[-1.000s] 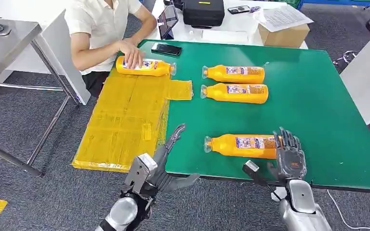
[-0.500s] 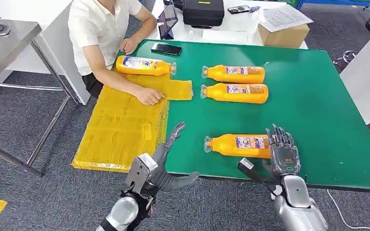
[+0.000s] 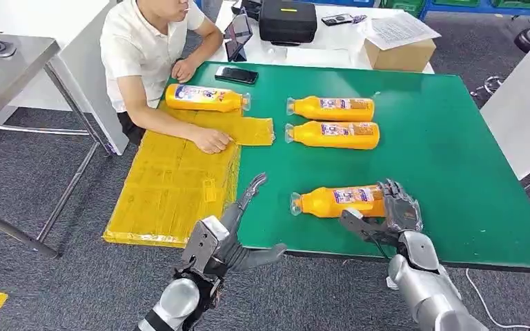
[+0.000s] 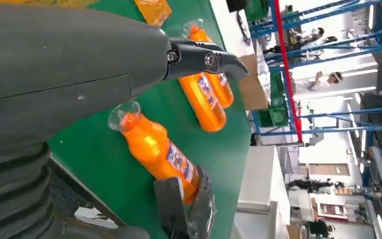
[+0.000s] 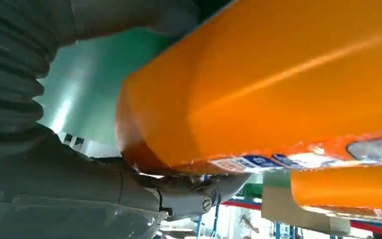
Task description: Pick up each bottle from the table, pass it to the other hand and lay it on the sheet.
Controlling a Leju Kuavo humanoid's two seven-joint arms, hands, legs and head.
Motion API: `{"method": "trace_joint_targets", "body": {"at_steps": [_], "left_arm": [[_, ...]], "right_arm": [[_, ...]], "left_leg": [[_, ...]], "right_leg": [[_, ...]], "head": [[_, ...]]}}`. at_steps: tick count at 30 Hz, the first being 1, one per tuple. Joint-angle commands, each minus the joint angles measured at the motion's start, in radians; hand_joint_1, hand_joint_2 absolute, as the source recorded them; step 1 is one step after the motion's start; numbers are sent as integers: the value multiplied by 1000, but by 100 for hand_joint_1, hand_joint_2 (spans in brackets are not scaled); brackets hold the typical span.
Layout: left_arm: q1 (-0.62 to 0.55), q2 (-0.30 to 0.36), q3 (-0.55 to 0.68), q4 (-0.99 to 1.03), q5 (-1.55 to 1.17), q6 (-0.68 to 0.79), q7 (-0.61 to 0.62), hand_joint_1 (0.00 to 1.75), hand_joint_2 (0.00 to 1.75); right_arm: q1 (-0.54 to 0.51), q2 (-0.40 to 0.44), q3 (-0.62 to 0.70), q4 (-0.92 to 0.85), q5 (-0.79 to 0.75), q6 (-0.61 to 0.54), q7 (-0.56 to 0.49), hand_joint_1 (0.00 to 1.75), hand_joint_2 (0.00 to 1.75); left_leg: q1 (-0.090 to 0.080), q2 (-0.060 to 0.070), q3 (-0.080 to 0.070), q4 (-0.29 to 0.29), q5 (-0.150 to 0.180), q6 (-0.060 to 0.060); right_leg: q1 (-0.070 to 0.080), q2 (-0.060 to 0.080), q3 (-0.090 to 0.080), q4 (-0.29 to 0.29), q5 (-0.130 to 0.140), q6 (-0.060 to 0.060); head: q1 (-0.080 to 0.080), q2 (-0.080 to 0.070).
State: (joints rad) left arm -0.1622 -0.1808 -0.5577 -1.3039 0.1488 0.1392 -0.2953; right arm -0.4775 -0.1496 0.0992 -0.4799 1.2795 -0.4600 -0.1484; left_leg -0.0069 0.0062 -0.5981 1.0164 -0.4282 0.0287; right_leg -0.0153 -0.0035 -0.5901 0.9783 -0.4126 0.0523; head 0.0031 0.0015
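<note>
The bottle labels (image 3: pixel 354 195) are too small to read.

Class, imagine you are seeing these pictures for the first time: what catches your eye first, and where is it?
Bright orange bottles on a green table: the nearest bottle is gripped at its base by the right hand. To the left, a yellow sheet holds another bottle, with a person seated beside it.

One orange bottle (image 3: pixel 338 201) lies on its side in my right hand (image 3: pixel 397 214). Two more bottles (image 3: pixel 331 121) lie side by side farther back. Another bottle (image 3: pixel 205 97) rests on the yellow sheet (image 3: pixel 172 179).
</note>
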Motion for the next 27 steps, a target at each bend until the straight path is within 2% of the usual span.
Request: {"method": "trace_joint_targets", "body": {"at_steps": [1,8,11,13,14,15,16,18,20,21,23,25,27], "left_arm": [[-40,17,-21,55,23,-21,13,0,175],[-44,16,-22,56,24,-23,13,0,175],[-63,8,-29,61,28,-28,13,0,175],[-61,3,-22,64,40,-28,-2,0,175],[-58,-1,-14,63,52,-28,-12,0,175],[-49,-16,11,64,83,-15,-38,0,175],[-43,-28,31,72,95,9,-59,0,175],[-26,-55,85,128,135,77,-62,0,175],[-16,-60,112,169,163,93,-60,0,175],[-5,-62,136,201,205,101,-56,0,175],[23,-58,187,255,283,114,-97,0,175],[56,-44,198,244,357,63,-80,0,175],[74,-30,177,214,381,42,-62,0,175]], "right_arm": [[41,-24,28,157,-24,83,-22,175,175],[41,-25,34,161,-22,98,-30,175,175],[44,-28,46,157,-26,114,-79,175,175],[62,-27,39,144,-67,78,-166,175,175],[68,-20,18,138,-106,75,-207,175,175],[87,2,-39,110,-210,80,-310,175,175],[96,17,-61,91,-265,78,-362,175,175],[122,71,-153,17,-462,172,-484,175,175],[134,94,-176,-26,-518,185,-497,175,175],[150,101,-160,-72,-545,178,-497,175,175],[195,124,-146,-201,-680,227,-498,175,175],[249,145,-120,-355,-796,269,-476,175,175],[279,153,-89,-454,-846,278,-437,175,175]], "left_leg": [[2,-8,0,-2,3,0],[2,-10,4,-2,2,-1],[2,-11,4,-2,2,-1],[2,-11,5,-2,2,-1],[2,-9,7,-1,0,0],[3,-10,7,-2,1,0],[3,-12,7,-3,2,0],[3,-8,7,-2,0,0],[3,-3,8,-4,-1,-1],[2,-2,9,-3,-2,0],[2,4,10,-4,-2,-1],[3,3,10,-3,-2,-1],[3,3,7,-3,-2,-2]], "right_leg": [[2,-7,3,-3,1,-2],[2,-7,9,-4,2,-1],[2,-8,9,-4,1,0],[2,-7,11,-5,1,0],[2,-5,13,-5,1,1],[3,-7,13,-6,1,0],[3,-8,13,-7,2,0],[3,-5,13,-6,1,0],[3,0,16,-7,3,0],[2,1,23,-6,4,-1],[2,5,22,-6,4,-2],[3,4,22,-5,4,-1],[3,4,18,-5,3,-3]], "head": [[0,0],[0,0],[0,0],[0,0],[0,0],[0,0],[0,0],[0,0],[0,0],[0,0],[0,0],[0,0],[0,0]]}}
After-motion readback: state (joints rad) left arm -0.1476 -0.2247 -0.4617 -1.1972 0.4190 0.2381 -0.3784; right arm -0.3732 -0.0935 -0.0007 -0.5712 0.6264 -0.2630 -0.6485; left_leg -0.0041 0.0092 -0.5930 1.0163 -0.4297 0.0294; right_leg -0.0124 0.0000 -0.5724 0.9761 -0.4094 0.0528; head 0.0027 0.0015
